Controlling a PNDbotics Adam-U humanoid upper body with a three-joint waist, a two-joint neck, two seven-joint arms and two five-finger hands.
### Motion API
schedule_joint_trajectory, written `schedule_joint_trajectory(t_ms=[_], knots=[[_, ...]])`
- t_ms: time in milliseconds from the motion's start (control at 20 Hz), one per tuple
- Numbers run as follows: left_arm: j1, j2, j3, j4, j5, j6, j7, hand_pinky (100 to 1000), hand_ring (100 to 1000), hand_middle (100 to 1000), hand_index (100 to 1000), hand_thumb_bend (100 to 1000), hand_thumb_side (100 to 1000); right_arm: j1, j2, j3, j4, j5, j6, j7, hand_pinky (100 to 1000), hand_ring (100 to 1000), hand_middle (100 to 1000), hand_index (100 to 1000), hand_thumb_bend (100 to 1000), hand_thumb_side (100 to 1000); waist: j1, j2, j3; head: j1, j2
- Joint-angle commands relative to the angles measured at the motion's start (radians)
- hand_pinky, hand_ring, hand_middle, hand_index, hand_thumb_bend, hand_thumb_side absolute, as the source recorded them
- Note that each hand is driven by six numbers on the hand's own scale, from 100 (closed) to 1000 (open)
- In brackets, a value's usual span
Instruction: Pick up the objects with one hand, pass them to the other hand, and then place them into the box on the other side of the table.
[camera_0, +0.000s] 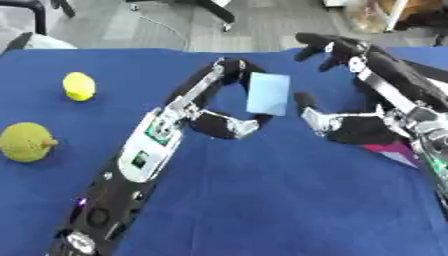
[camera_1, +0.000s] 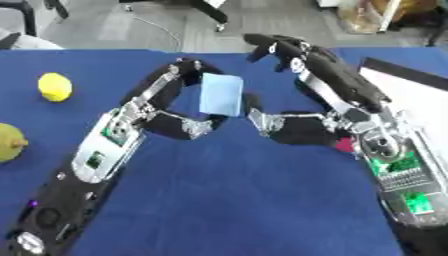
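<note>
A flat light blue rectangular object (camera_0: 268, 93) is held upright above the blue table's middle. My left hand (camera_0: 188, 102) reaches in from the lower left, with its fingers curled over the object's upper left edge and its thumb at the lower edge. My right hand (camera_1: 337, 82) is open just right of the object, fingers spread above and thumb (camera_1: 262, 120) stretched toward its lower right corner. A yellow lemon (camera_0: 79, 86) and a yellow-green fruit (camera_0: 26, 142) lie at the table's left.
A white box with a black rim (camera_1: 398, 72) stands at the right side, partly hidden behind my right arm. Something pink (camera_0: 395, 153) shows beside that arm. Grey floor and chair legs lie beyond the far edge.
</note>
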Motion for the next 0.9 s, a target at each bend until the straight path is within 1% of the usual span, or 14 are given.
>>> schedule_joint_trajectory(t_ms=[50, 350, 400, 550, 900], knots=[[-0.02, 0.0, -0.003, -0.018, -0.005, -0.003, 0.006, 684, 470, 444, 488, 100, 100, -0.019, -0.005, 0.0, -0.021, 0.037, 0.023, 0.01, 738, 958, 767, 970, 100, 461, -0.015, 0.003, 0.0, -0.005, -0.002], [-0.023, -0.009, 0.006, -0.007, -0.006, 0.021, 0.026, 683, 470, 446, 490, 100, 100, -0.018, -0.002, 0.005, -0.021, 0.052, 0.042, 0.027, 739, 959, 766, 969, 100, 434, -0.016, 0.005, 0.0, -0.006, -0.002], [-0.023, -0.011, 0.008, -0.005, -0.006, 0.025, 0.028, 683, 471, 447, 491, 100, 100, -0.018, -0.002, 0.006, -0.021, 0.051, 0.04, 0.032, 743, 959, 768, 970, 100, 408, -0.016, 0.005, 0.0, -0.005, -0.002], [-0.025, -0.016, 0.012, 0.002, -0.005, 0.036, 0.035, 682, 471, 447, 491, 100, 100, -0.02, -0.002, 0.004, -0.021, 0.051, 0.029, 0.053, 751, 961, 770, 971, 100, 371, -0.017, 0.007, 0.0, -0.005, -0.002], [-0.032, -0.022, 0.026, 0.024, -0.025, 0.062, 0.064, 680, 470, 446, 490, 100, 100, -0.026, -0.004, -0.005, -0.021, 0.054, 0.011, 0.085, 762, 959, 773, 970, 100, 360, -0.017, 0.007, -0.001, -0.005, -0.002]])
